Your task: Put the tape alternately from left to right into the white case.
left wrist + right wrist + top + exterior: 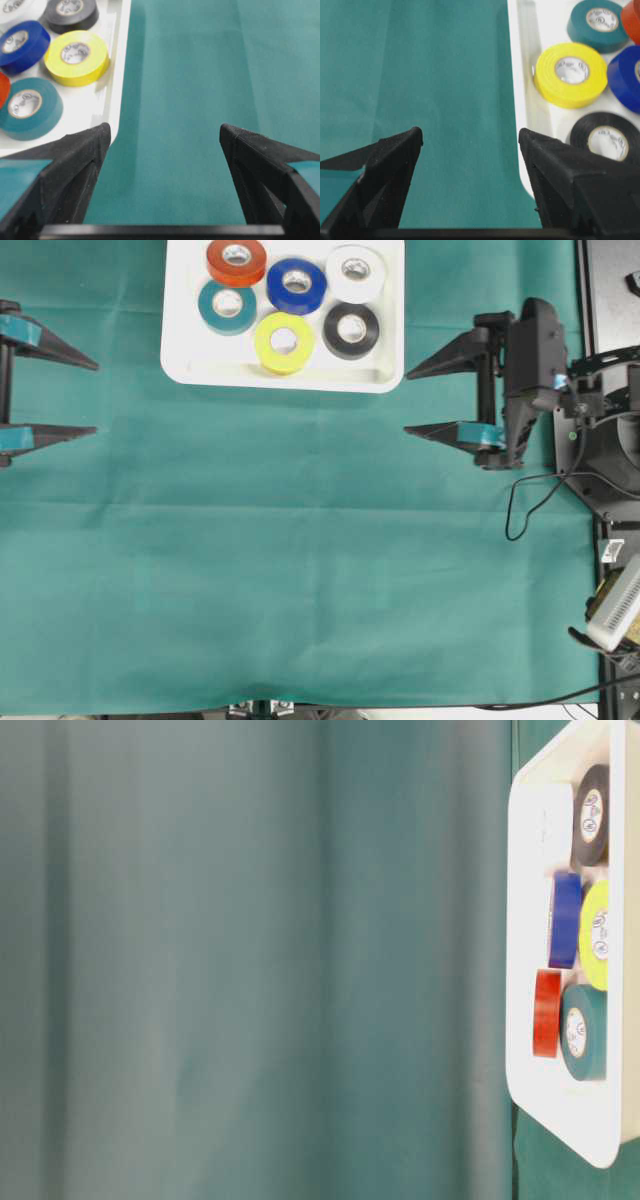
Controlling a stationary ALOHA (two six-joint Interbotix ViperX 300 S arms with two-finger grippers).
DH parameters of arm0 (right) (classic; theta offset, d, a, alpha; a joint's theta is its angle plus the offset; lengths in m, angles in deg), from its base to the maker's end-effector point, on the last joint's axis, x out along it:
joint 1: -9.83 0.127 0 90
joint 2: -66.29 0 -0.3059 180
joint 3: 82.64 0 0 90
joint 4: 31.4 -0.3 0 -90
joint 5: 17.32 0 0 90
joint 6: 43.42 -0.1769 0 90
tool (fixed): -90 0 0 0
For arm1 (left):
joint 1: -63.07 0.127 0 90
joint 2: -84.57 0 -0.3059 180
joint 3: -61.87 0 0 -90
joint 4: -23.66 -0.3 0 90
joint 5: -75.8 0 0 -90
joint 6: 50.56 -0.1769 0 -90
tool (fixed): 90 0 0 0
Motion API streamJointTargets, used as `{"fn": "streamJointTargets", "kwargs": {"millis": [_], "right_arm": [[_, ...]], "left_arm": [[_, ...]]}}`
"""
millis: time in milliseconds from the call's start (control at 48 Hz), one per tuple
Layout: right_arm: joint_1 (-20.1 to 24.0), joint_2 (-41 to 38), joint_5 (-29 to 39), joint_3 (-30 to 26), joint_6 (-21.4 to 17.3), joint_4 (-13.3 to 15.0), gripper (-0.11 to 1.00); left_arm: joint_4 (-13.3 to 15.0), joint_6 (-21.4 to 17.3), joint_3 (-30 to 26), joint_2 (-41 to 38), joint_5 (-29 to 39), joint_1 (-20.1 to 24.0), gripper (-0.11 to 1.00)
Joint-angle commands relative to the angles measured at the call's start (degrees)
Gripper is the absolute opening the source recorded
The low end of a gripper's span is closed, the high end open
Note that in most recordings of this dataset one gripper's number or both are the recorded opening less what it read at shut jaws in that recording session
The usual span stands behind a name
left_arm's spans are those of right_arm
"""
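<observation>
The white case (190, 365) lies at the top middle of the green cloth. Inside it lie several tape rolls: red (237, 261), blue (296, 285), white (355, 273), teal (227, 307), yellow (284, 343) and black (351, 331). My left gripper (96, 397) stands open at the left edge, well left of the case, nothing between its fingers. My right gripper (406, 400) stands open just right of the case, also empty. In the wrist views the case rim (117, 75) (517, 75) runs beside each gripper (165, 131) (470, 134).
A green cloth (300, 560) covers the table. The right arm's base and a looping black cable (520, 510) sit at the right edge, with a small grey box (615, 605) lower down. The table-level view shows the case (525, 920) on its right side.
</observation>
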Motion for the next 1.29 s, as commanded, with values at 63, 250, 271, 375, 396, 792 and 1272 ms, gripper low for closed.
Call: {"fn": "streamJointTargets", "kwargs": {"millis": [63,250,271,375,396,792,1272], "right_arm": [[0.09,9.67,-0.62,1.41,-0.09,-0.26,0.84],[0.09,16.44,-0.62,4.04,-0.09,-0.26,0.84],[0.09,17.14,-0.44,4.31,-0.09,-0.26,0.84],[0.09,20.39,-0.35,5.80,-0.09,-0.26,0.84],[0.09,20.92,-0.35,6.06,-0.09,-0.26,0.84],[-0.18,23.64,-0.26,7.82,-0.18,-0.26,0.84],[-1.49,24.52,2.20,9.49,-0.35,-0.26,0.84]], "left_arm": [[0.18,0.09,1.14,2.99,-0.53,-0.09,0.63],[0.18,0.09,2.72,6.33,-0.53,-0.09,0.63],[0.18,0.18,2.90,6.59,-0.53,-0.09,0.63],[0.18,0.18,3.60,7.82,-0.26,-0.09,0.63],[0.18,0.18,3.78,8.09,-0.26,-0.09,0.63],[0.18,1.05,5.45,12.74,0.79,-0.09,0.63],[0.09,3.69,8.88,19.78,1.41,0.53,0.63]]}}
